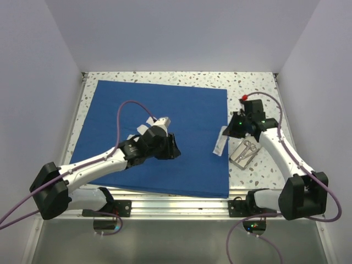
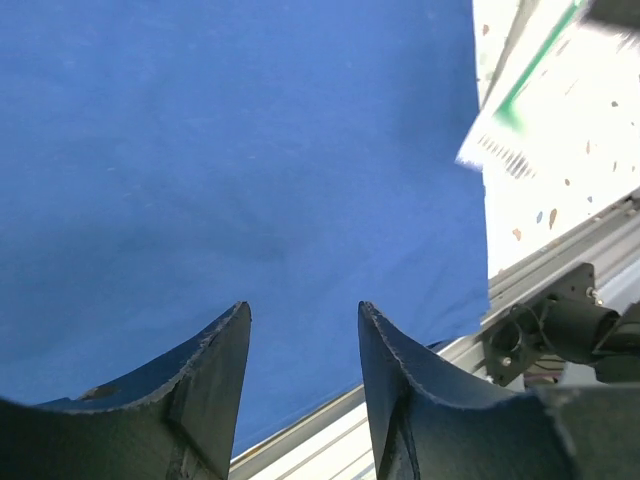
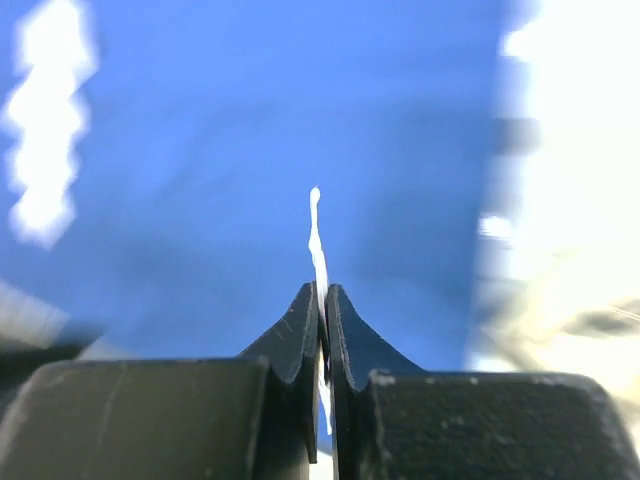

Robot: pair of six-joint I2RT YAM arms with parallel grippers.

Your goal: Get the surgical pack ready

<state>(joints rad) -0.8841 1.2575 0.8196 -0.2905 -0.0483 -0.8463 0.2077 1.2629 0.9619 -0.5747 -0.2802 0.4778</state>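
The royal-blue drape (image 1: 165, 110) lies spread flat over the table's left and middle. My left gripper (image 1: 171, 147) hovers low over its near middle, open and empty, with blue cloth showing between the fingers (image 2: 303, 308). My right gripper (image 1: 229, 132) is shut on the clear packet (image 1: 221, 142), which hangs at the drape's right edge. The packet shows edge-on as a thin white strip (image 3: 316, 225) between the fingers and as a white, green-striped sheet in the left wrist view (image 2: 530, 110). The silver tray (image 1: 237, 158) with steel scissors (image 1: 249, 147) sits right of the drape.
Speckled tabletop (image 1: 258, 85) shows at the back and right. At least three white pieces (image 1: 147, 125) lie by the left wrist; I cannot tell if they are gauze. A metal rail (image 1: 181, 204) runs along the near edge. White walls enclose three sides.
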